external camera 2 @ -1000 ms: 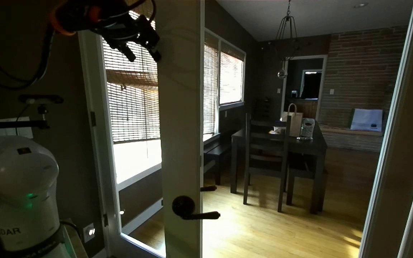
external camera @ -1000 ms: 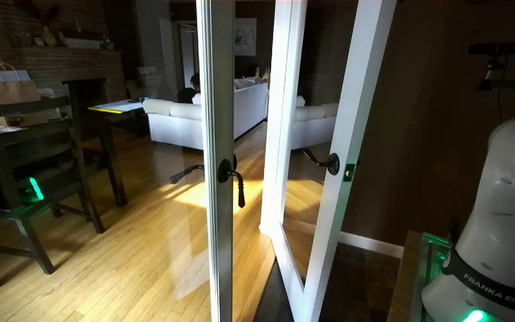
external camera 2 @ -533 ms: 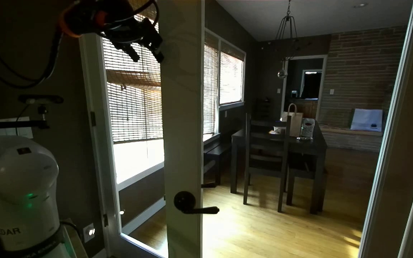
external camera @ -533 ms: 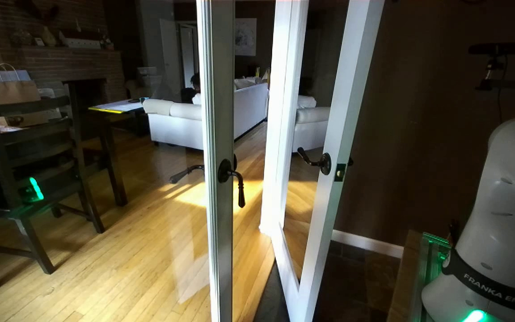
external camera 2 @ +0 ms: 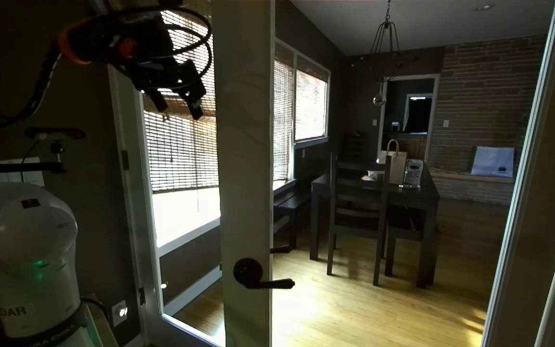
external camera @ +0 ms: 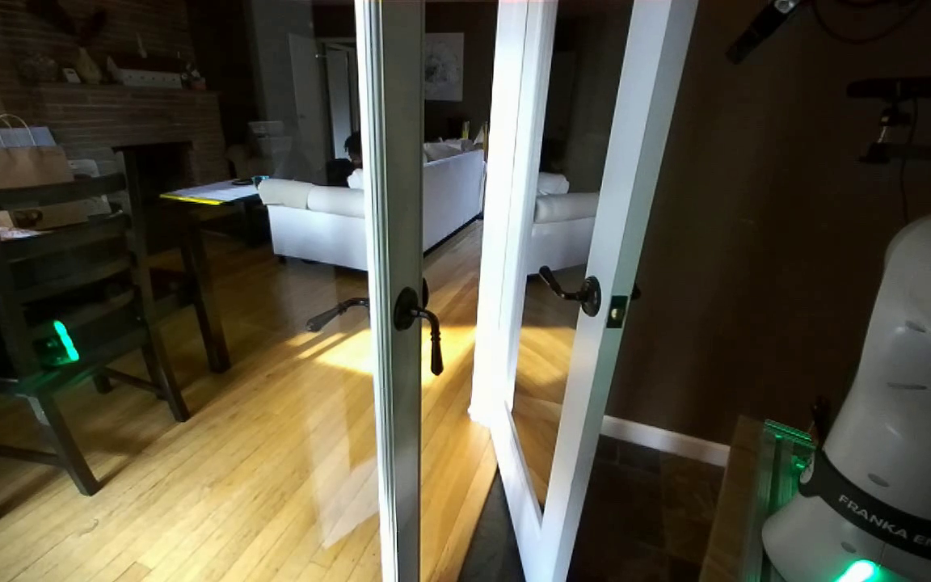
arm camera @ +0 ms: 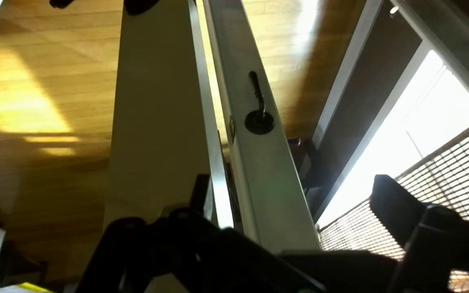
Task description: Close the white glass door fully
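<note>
In an exterior view, note the white glass door (external camera: 615, 218) partway open, apart from the neighbouring leaf (external camera: 401, 202). In an exterior view, see the hand (external camera 2: 179, 112) nearby, spread wide, gripping nothing. In the wrist view, find door and leaf parted; judge full closure outstanding.

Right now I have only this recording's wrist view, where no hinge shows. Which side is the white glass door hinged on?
Observer: In an exterior view, two hinges sit on the side of the white glass door nearer the Franka base.
Operator: Is the gripper level with the door's lever handle?
Observer: No; both exterior views show it above the handle.
Operator: Touching the door?
Observer: Not at the latch edge; in an exterior view, dark wall shows between it and the finger in sight. Elsewhere I cannot tell.
</note>
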